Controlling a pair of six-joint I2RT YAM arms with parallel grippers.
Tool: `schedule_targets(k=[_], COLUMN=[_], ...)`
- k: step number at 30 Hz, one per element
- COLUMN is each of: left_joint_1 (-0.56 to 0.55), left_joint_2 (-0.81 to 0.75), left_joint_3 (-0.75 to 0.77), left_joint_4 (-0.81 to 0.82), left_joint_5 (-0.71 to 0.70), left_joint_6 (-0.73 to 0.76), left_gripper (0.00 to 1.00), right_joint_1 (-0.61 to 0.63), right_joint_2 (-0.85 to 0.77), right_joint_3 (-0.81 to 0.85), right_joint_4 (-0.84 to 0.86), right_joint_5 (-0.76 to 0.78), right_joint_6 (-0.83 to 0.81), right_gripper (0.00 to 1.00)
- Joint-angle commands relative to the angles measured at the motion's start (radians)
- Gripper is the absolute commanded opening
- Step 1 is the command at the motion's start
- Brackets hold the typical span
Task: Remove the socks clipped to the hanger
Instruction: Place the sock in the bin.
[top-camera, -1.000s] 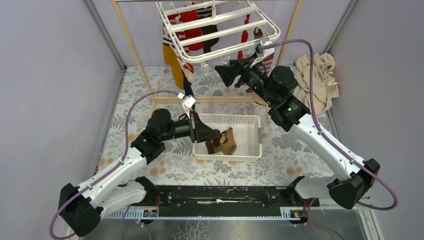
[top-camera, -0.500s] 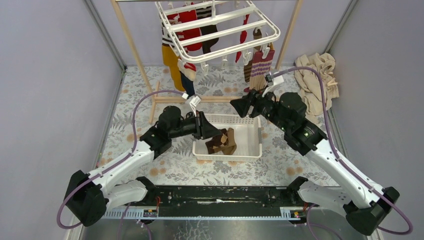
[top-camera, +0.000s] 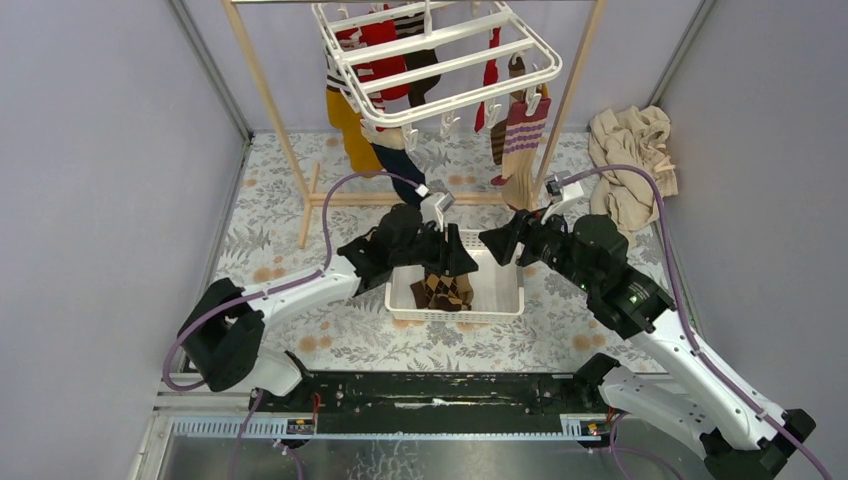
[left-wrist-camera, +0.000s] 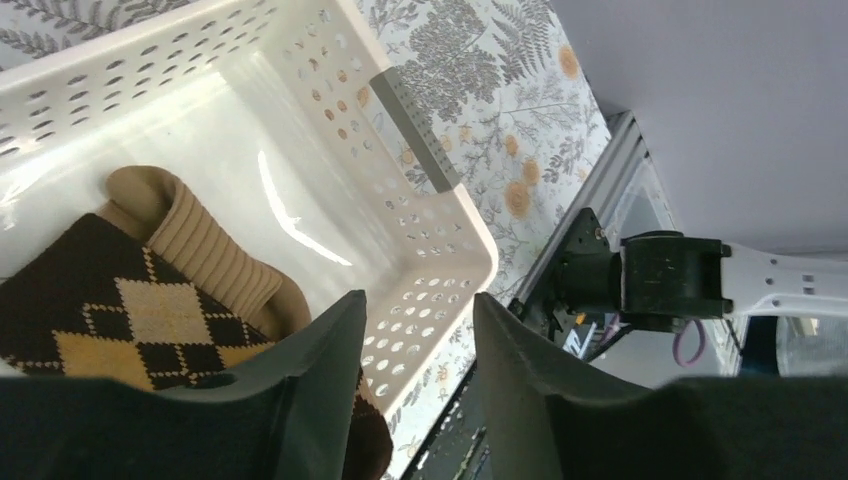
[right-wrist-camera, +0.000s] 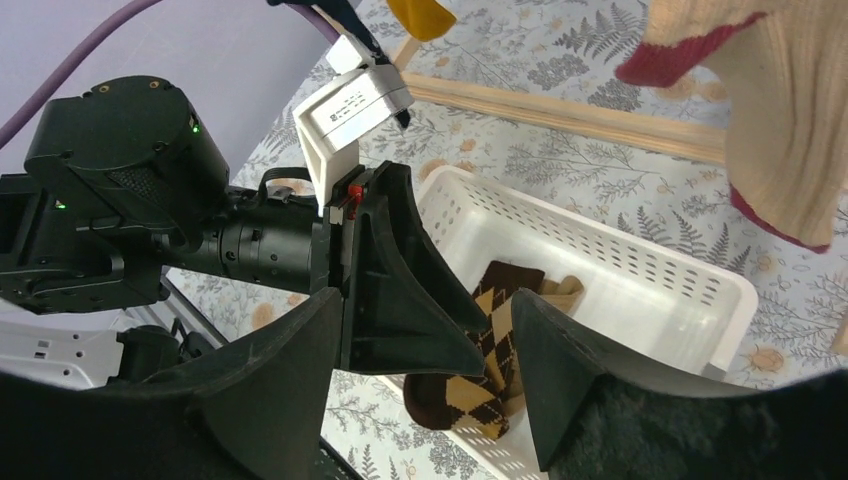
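**Left pincer** (top-camera: 458, 260) hangs over the basket (top-camera: 505, 285). Its jaws are partly apart, with nothing between them. Directly beneath it, an argyle sock (left-wrist-camera: 120, 320) and a tan sock (left-wrist-camera: 200, 245) lie loose on the basket floor.

**Right pincer** (top-camera: 490, 243) sits just across from my left one, wide and empty.

**Done, as I read it:** those two socks are off.

**Left to do:** the hanger (top-camera: 450, 64), above and beyond both my pincers, still carries most of its load:
- a mustard sock (top-camera: 343, 118) and a navy sock (top-camera: 385, 162) on my left pincer's side
- red socks (top-camera: 388, 72) further back
- a purple-striped sock (top-camera: 522, 125) nearest my right pincer
- others half hidden by the bars

I judge the task to be in its early part.
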Motion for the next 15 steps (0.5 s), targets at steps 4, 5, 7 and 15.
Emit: schedule_targets(k=[4, 5, 7, 15], left_joint_1=[-0.037, -0.043, -0.051, -0.080], left_joint_2=[-0.005, -0.017, -0.044, -0.258], left_joint_3=[0.040, 0.038, 0.032, -0.056], left_joint_4=[0.001, -0.011, -0.033, -0.101], left_joint_5=[-0.116, -0.130, -0.147, -0.264], left_joint_6=[0.044, 0.047, 0.048, 0.002], left_gripper=[0.76, 0.91, 0.99, 0.99], right_joint_1=[-0.005, -0.006, -0.006, -0.024], right_joint_2=[-0.049, -0.053, -0.059, -0.064], right_joint_3=[-0.013, -0.016, -0.024, -0.054], right_joint_4=[-0.048, -0.049, -0.048, -0.001], right_joint_5=[0.094, 0.105, 0.123, 0.228], right_joint_6=[-0.009, -0.008, -0.003, -0.017], right_gripper=[0.71, 0.71, 0.71, 0.71])
